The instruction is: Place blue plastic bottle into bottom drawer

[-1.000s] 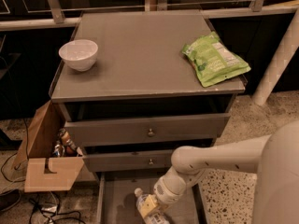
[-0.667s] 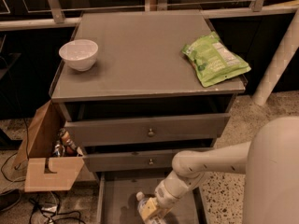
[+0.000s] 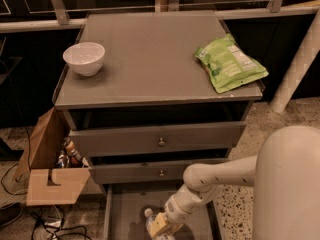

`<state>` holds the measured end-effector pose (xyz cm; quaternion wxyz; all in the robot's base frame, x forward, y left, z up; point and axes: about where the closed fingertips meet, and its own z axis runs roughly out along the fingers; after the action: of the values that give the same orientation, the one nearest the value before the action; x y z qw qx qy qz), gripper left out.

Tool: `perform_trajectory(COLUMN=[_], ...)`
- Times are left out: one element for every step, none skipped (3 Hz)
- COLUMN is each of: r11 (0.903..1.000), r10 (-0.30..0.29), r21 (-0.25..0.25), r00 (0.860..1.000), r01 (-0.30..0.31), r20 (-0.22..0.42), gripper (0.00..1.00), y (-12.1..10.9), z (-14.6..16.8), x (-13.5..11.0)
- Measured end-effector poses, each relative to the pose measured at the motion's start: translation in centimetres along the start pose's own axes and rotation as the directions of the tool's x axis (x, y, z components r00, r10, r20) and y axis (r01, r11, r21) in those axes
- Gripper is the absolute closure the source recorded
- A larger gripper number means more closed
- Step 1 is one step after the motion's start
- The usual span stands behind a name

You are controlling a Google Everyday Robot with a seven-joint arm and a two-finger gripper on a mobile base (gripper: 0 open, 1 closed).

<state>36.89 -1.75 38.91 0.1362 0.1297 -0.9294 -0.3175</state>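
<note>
The gripper (image 3: 159,225) is low at the near edge of the scene, over the open bottom drawer (image 3: 122,209), and is clasped around the blue plastic bottle (image 3: 149,219). The bottle sits on the gripper's left with its white cap pointing up and away, inside the drawer's outline near the middle. Its label cannot be read.

The white arm (image 3: 220,173) runs from the gripper up and right to a large rounded white body at the near right corner, crossing the drawer's right side.

Just beyond the gripper is the middle drawer (image 3: 150,171), slightly pulled out, and above it the top drawer (image 3: 155,138), pulled out further; each has a small round knob.

On the desk (image 3: 150,59), a white bowl (image 3: 84,58) stands near the left edge. A green snack bag (image 3: 230,64) lies at the right edge; its pale printed panel is illegible.

A cardboard box (image 3: 50,176) with bottles inside stands against the left side, with cables (image 3: 45,226) on the floor (image 3: 235,219) near it. A white post (image 3: 297,59) leans at the far right.
</note>
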Motion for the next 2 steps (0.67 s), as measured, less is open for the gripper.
perform_trajectory(r11=[0.9987, 0.9967], r10=[0.039, 0.072], r21=[-0.032, -0.04], r00=[0.999, 0.996], r01=[-0.039, -0.07], r20=[0.02, 0.047], gripper=[1.0, 1.0], y=[-2.1, -4.3], z=[1.2, 2.0], x=[-1.7, -2.9])
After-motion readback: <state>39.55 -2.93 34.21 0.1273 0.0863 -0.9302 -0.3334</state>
